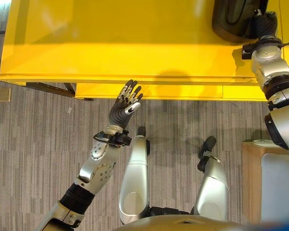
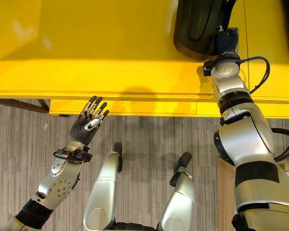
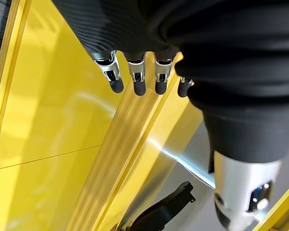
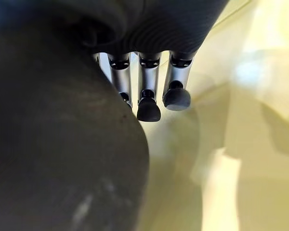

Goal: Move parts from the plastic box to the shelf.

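Note:
A large black moulded part [image 1: 233, 21] lies on the yellow shelf [image 1: 111, 43] at its far right. My right hand [image 2: 226, 41] reaches over the shelf and grips the near right side of that part. In the right wrist view its fingers [image 4: 147, 96] are bent and curled round the edge of the dark part [image 4: 53, 144]. My left hand [image 1: 125, 103] hangs open, fingers spread, just in front of the shelf's front edge and holds nothing. Its straight fingers [image 3: 135, 79] point at the yellow edge.
The shelf's yellow front lip [image 2: 135, 107] runs across the whole view. A black bracket [image 1: 48, 87] shows under its left end. A low wooden stand [image 1: 253, 178] with a white top stands on the grey carpet [image 1: 38, 134] at the right.

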Controlling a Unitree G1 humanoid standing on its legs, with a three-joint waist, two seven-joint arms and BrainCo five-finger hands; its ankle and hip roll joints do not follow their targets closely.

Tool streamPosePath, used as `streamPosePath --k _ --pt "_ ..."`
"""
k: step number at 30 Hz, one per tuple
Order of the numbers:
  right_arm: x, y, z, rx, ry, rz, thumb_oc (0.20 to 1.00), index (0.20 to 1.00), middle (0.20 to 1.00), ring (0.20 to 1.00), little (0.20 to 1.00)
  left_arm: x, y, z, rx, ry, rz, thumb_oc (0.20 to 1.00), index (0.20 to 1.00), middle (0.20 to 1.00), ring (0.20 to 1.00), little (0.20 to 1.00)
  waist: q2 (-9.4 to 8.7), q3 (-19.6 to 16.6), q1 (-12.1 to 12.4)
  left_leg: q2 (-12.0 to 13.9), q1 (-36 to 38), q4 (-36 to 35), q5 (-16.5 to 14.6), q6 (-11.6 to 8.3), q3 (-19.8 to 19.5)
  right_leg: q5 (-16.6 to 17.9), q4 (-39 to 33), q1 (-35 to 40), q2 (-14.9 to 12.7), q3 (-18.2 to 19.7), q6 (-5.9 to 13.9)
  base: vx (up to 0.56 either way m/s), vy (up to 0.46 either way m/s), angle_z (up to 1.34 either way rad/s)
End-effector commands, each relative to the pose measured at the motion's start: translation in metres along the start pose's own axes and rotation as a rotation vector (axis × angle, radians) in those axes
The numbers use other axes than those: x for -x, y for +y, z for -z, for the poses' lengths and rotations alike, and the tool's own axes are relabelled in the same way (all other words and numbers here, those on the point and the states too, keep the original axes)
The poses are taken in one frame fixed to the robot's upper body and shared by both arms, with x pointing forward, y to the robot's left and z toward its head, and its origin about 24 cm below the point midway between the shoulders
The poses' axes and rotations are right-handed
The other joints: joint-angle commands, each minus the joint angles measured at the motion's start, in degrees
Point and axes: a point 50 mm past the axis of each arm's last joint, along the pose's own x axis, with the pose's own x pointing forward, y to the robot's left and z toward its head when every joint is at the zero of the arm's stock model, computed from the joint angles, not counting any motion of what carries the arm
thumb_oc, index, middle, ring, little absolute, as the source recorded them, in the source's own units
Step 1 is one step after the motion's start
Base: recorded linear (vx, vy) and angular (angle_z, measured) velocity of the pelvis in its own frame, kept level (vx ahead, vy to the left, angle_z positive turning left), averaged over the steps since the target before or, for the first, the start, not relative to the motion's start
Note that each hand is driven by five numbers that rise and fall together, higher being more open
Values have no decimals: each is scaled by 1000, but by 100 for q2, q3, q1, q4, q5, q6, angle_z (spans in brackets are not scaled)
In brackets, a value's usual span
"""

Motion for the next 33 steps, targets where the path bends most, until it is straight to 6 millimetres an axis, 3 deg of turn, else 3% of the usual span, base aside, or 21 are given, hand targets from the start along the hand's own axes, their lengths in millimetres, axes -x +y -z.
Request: streamPosePath --k 1,10,16,25,29,33 --pt "-9 -25 -26 14 -88 68 200 200 200 200 200 1 -12 -8 17 -67 56 1000 1000 1000 1000 1000 81 -120 72 -73 99 -952 583 92 80 -1532 1729 -183 -29 242 -26 0 0 0" --pt "-11 -38 -21 184 -98 90 200 200 200 200 200 1 -12 -8 7 -72 60 1000 1000 1000 1000 1000 98 -69 78 -77 106 -978 627 77 51 -1532 1760 -175 -42 208 -7 0 0 0" --pt "-12 -44 -19 209 -91 108 200 200 200 200 200 0 -14 -8 8 -80 64 1000 1000 1000 1000 1000 103 -64 76 -63 101 -961 631 65 35 -1563 1797 -165 -38 196 -11 0 0 0" --pt "-13 -43 -29 191 -113 117 200 200 200 200 200 -2 -15 -10 14 -95 55 1000 1000 1000 1000 1000 102 -46 96 -63 63 -947 646 59 -1 -1591 1855 -185 -26 181 -9 0 0 0" --pt "-13 -42 -39 58 -111 135 200 200 200 200 200 -4 -17 -11 26 -103 61 1000 1000 1000 1000 1000 126 -71 132 -70 47 -984 665 63 -16 -1595 1866 -191 -27 168 -6 14 -10 3" --pt "-14 -39 -48 46 -129 132 200 200 200 200 200 -4 -19 -12 25 -101 74 1000 1000 1000 1000 1000 140 -80 178 -104 23 -963 652 78 -38 -1601 1871 -178 -43 137 7 5 -4 1"
